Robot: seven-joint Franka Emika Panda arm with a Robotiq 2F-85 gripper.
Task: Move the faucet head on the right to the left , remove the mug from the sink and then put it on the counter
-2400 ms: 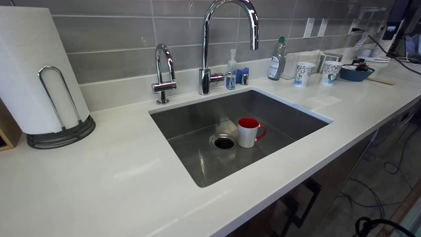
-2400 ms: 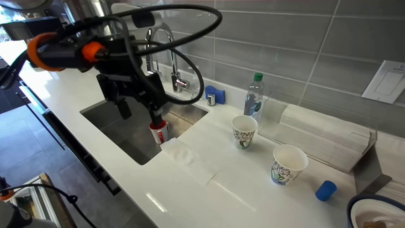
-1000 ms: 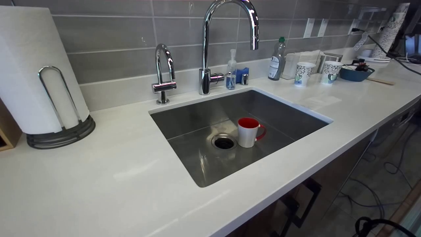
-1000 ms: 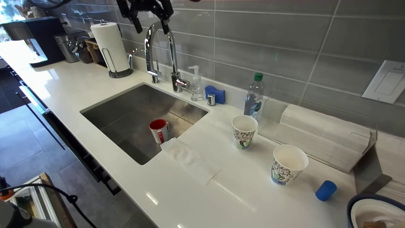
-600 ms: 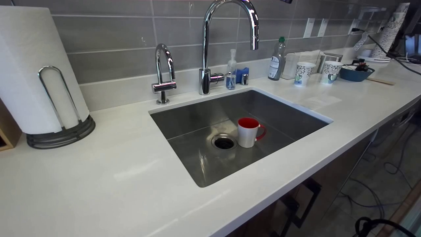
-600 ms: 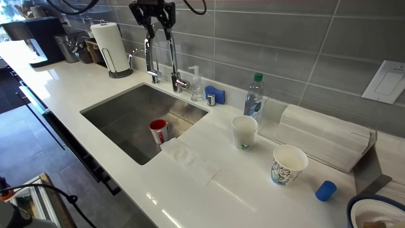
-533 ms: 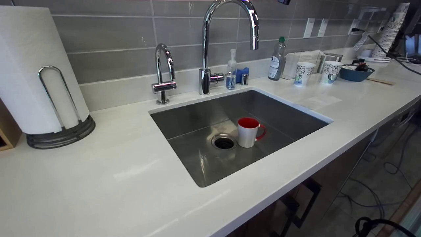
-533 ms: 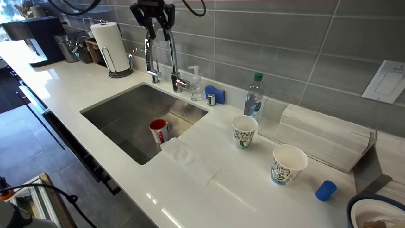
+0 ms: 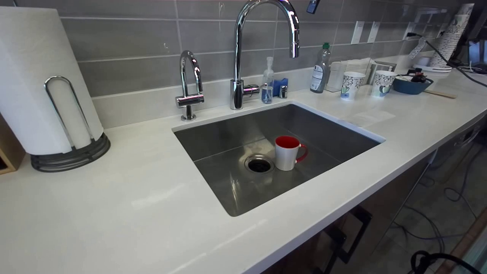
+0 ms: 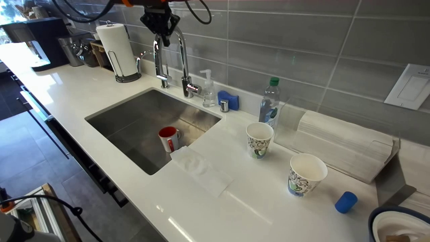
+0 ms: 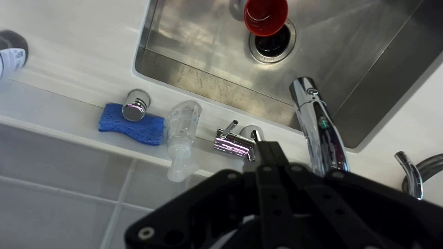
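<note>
The faucet head (image 9: 294, 38) is the downturned end of the tall chrome arch behind the sink (image 10: 144, 111); in the wrist view its spout (image 11: 311, 110) reaches over the basin. My gripper (image 10: 164, 41) is up at the arch, overlapping it in this exterior view. Its fingertips (image 11: 271, 145) are pressed together with nothing between them. A strip of counter (image 9: 114, 213) shows between them and the spout in the wrist view; I cannot tell the distance in depth. The mug (image 9: 285, 156), white with red inside and a red handle, stands upright in the sink beside the drain.
Near the faucet base stand a soap pump (image 10: 209, 90), a blue sponge (image 10: 231, 99), a chrome button and a smaller tap (image 9: 189, 87). Paper cups (image 10: 259, 139), a dish-soap bottle (image 10: 269, 102) and a paper towel roll (image 9: 45, 83) are also on the counter.
My gripper has moved mostly level, and slightly up, to the faucet arch. In the last half second its fingers have come together and it has shifted slightly. Mug and faucet have not moved.
</note>
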